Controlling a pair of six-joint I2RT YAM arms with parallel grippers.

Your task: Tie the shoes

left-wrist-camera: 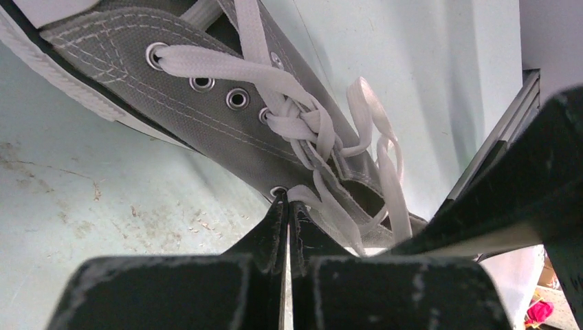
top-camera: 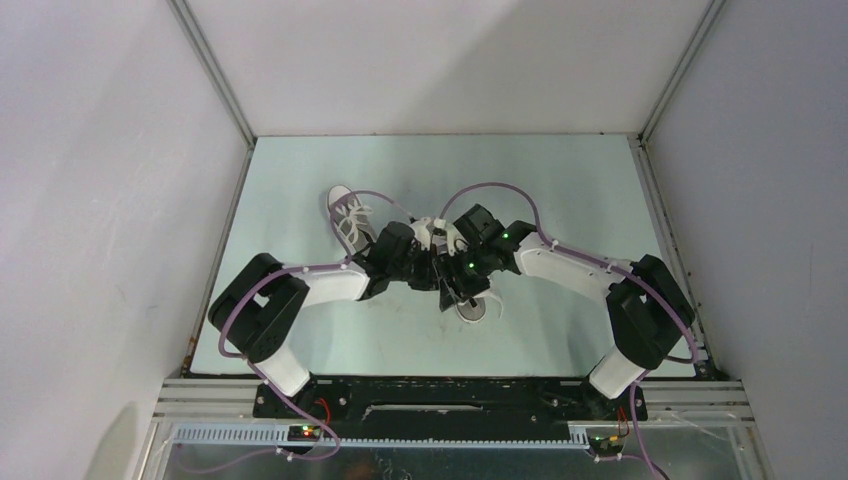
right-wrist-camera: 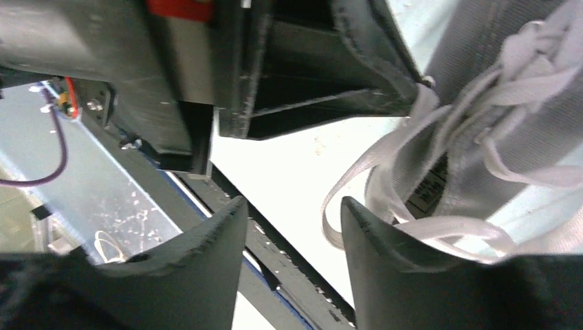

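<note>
Pale green table [top-camera: 560, 180] surface, enclosed by white walls [top-camera: 100, 150], carries both arms, which meet at the centre of the overhead view.

1. The left gripper [left-wrist-camera: 287, 214] has its fingers pressed flat together. The tips touch the grey side of the near shoe [left-wrist-camera: 172, 103] beside its last eyelet. Whether a thin strand is caught between them cannot be told.
2. The right gripper [right-wrist-camera: 289, 223] stands spread, with nothing between the fingers. Its right-hand fingertip [right-wrist-camera: 375, 240] sits just beside a hanging lace loop at the centre right of that view.
3. The laces [left-wrist-camera: 302, 124] of the near shoe are white. They cross through the eyelets and bunch into a twisted knot at mid-frame in the left wrist view. Loose loops and ends trail from it toward the lower right.
4. The far shoe [top-camera: 345, 212] lies at the upper left of the arm cluster in the overhead view, apart from both grippers. Its laces fan out across it, and no finished bow can be made out.

Progress assessment: the near shoe appears to have a knot formed, possibly not yet fully tightened. The far shoe appears yet to be tied, so the task is judged roughly half complete.
</note>
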